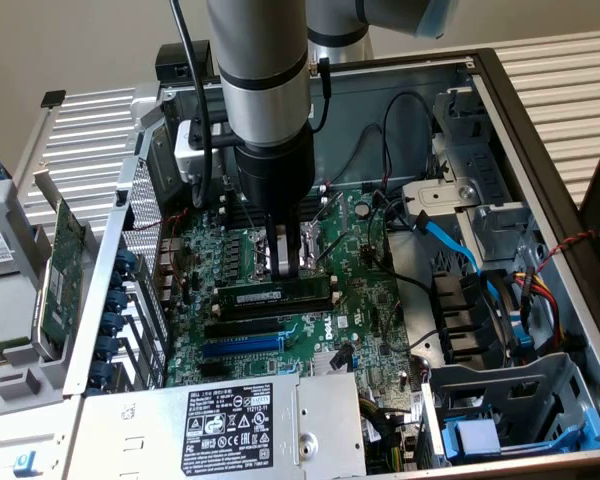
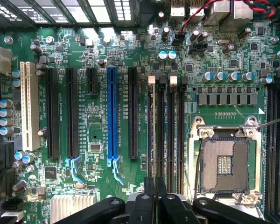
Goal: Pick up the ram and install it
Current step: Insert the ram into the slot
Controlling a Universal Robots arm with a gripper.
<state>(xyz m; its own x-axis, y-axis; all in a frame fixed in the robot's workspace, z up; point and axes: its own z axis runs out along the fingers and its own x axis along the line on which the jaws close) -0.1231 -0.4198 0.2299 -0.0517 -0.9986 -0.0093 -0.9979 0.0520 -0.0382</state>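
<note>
1. The end effector (image 1: 287, 266) hangs just above the centre of the exterior view with its fingers drawn together. In the wrist view its pads (image 2: 149, 198) meet, with no green edge that I can make out between them.
2. Its tips sit right at the top edge of the ram (image 1: 275, 297). The ram stands on edge in a black slot a little below the frame's centre and runs across the frame. I cannot tell whether the tips touch it or are just apart.
3. The step in hand looks like seating the ram. Doing it well means pushing straight down, square to the slot, with the load spread so both end clips (image 2: 151, 79) snap in.
4. Beside the memory slots (image 2: 172, 130) lies the open processor socket (image 2: 222, 163). A sideways slip would risk its pins.
5. The motherboard (image 1: 365, 300) lies flat in the open computer case (image 1: 540, 120).
</note>
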